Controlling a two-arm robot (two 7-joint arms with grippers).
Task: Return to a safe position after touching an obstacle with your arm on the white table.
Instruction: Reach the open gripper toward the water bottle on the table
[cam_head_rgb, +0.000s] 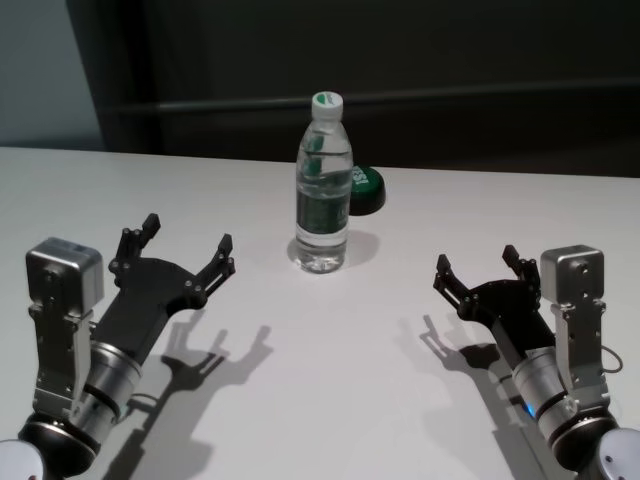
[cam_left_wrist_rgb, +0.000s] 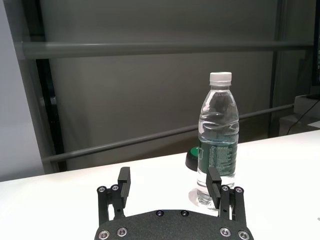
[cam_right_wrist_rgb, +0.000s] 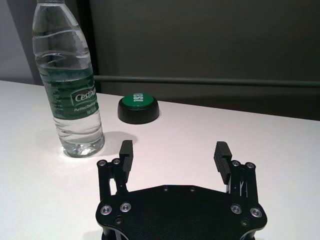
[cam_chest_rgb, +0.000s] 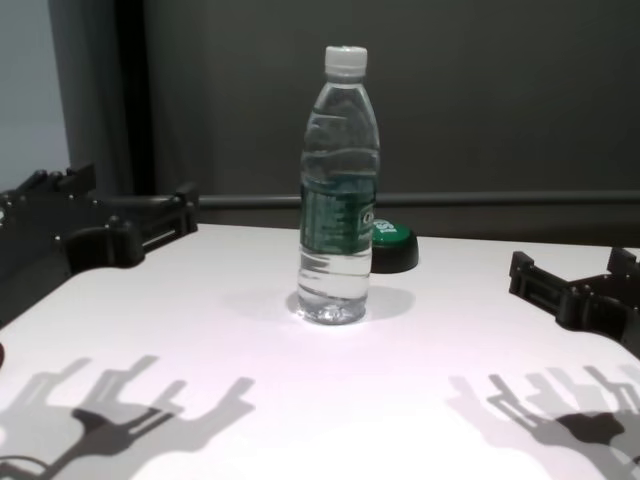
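The obstacle, a tall clear water bottle (cam_head_rgb: 323, 185) with a white cap and green label, stands upright in the middle of the white table (cam_head_rgb: 320, 380). It also shows in the left wrist view (cam_left_wrist_rgb: 217, 140), the right wrist view (cam_right_wrist_rgb: 70, 85) and the chest view (cam_chest_rgb: 337, 190). My left gripper (cam_head_rgb: 187, 245) is open and empty, above the table to the bottle's left and nearer to me, apart from it. My right gripper (cam_head_rgb: 478, 265) is open and empty, to the bottle's right and nearer to me.
A low black button with a green top (cam_head_rgb: 364, 188) sits just behind the bottle, to its right. A dark wall with a horizontal rail lies beyond the table's far edge (cam_head_rgb: 500, 172).
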